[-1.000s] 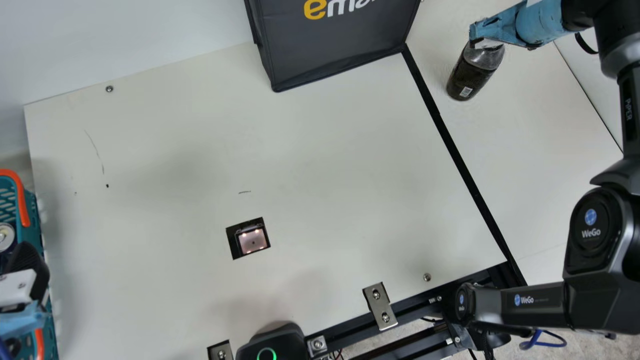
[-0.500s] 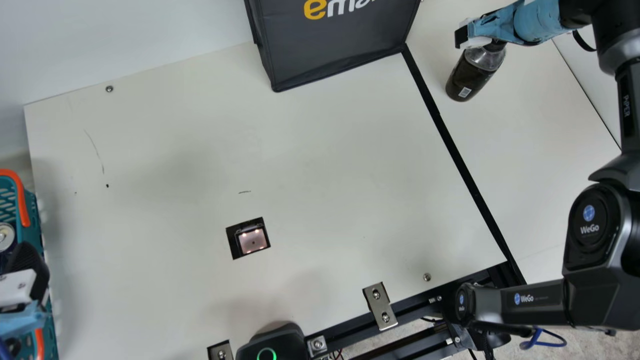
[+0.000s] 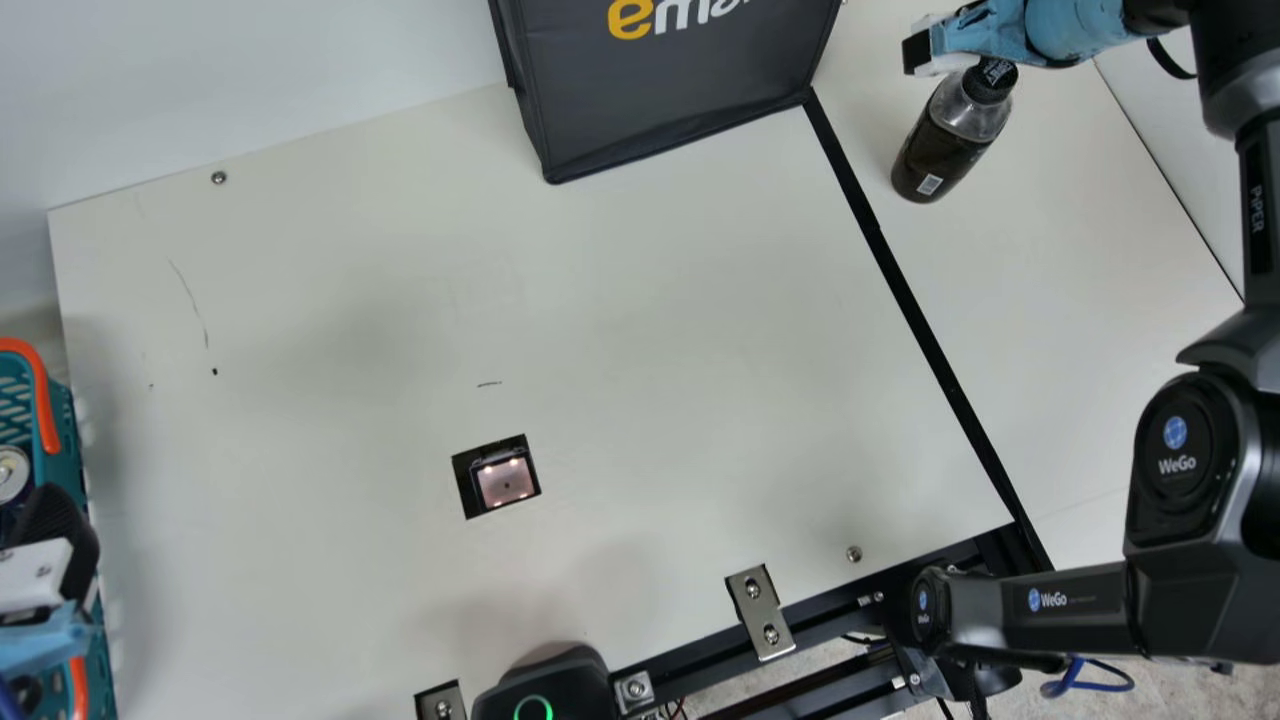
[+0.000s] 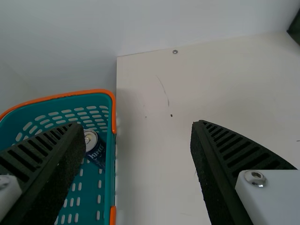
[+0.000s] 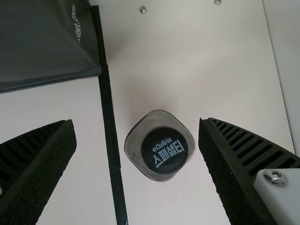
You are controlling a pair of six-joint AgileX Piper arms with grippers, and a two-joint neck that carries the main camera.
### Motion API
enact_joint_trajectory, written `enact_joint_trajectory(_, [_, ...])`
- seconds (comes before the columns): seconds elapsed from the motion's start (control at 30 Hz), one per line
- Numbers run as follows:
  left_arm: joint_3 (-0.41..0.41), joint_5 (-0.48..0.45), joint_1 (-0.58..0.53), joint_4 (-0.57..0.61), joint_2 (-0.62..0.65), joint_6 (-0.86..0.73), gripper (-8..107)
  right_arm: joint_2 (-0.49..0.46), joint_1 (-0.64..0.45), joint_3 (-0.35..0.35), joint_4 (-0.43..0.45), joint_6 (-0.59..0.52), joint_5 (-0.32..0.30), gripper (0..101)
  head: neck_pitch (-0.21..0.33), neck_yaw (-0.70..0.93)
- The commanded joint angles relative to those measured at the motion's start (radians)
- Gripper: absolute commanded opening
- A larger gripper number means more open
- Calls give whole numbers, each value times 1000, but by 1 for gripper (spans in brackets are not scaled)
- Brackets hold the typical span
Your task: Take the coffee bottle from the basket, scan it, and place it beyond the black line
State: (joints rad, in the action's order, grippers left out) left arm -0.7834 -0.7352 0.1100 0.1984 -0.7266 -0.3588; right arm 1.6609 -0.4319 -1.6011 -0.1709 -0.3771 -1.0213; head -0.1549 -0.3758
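Main view: can (image 3: 10,476) in basket (image 3: 66,432)

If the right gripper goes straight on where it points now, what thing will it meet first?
Probably the bottle, its cap first. It stands ahead of the right gripper, roughly between its open fingers; the exact depth and alignment are unclear.

Past the left jaws and the far edge of the cream table (image 3: 640,300) stands a plain, whitish wall (image 3: 250,60). A thin scratch (image 3: 190,292) and a dark speck (image 3: 214,371) mark the tabletop between both pairs of jaws, nearer the left jaws. Soft shadows spread over it. Speckled grey floor (image 3: 1250,700) lies well apart from the right jaws.
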Motion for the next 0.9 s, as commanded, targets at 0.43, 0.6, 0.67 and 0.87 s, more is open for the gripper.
enact_joint_trajectory(0.43, [0, 0, 0, 0, 0, 0, 90, -35, 97, -66, -10, 30, -35, 91, 17, -1])
enact_joint_trajectory(0.6, [0, 0, 0, 0, 0, 0, 90, -61, 154, -68, -2, 61, -40, 91, 17, -1])
enact_joint_trajectory(0.67, [0, 0, 0, 0, 0, 0, 90, -73, 179, -66, 3, 76, -41, 91, 17, -1])
enact_joint_trajectory(0.87, [0, 0, 0, 0, 0, 0, 90, -107, 254, -61, 21, 121, -42, 91, 17, -1])
